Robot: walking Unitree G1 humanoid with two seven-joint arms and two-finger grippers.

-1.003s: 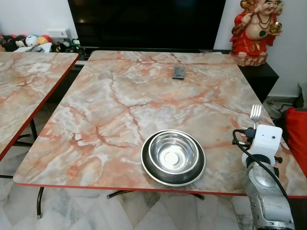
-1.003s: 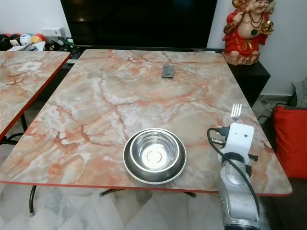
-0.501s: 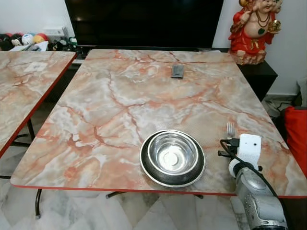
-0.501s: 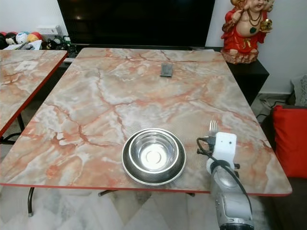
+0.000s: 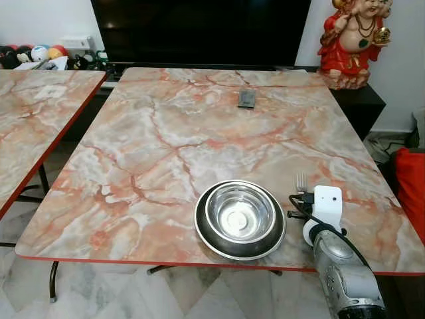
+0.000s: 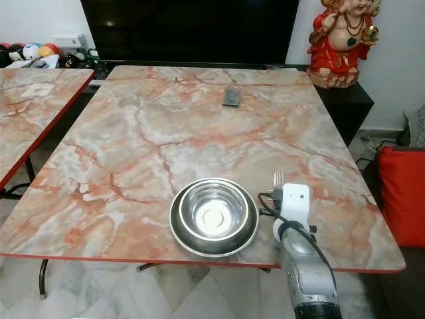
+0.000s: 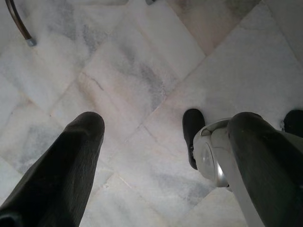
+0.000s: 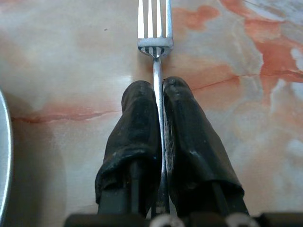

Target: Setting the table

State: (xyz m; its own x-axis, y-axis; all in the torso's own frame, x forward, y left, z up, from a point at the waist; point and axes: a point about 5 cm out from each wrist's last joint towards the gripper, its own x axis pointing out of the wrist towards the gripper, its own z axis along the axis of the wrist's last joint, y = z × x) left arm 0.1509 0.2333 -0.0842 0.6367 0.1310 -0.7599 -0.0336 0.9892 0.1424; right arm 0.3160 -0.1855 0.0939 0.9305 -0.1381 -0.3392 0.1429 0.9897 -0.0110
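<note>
Fork (image 8: 155,42) pinched in right claw (image 8: 159,97), tines poking beyond fingertips

Right tool (image 8: 158,101) reaches forward with fingers pinched together; left tool (image 7: 161,137) hangs spread apart.

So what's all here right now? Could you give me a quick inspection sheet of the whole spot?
Surface: marble-pattern table, red edged.
Job's things: steel bowl nested in a plate; fork.
Clutter: small dark remote-like object at the far side.
Grippers: right gripper, jaws shut on the fork beside the bowl; left gripper, jaws open, idle above the floor.
Cables: black cable on the right wrist.
Surroundings: second table, red figurine, dark screen.
</note>
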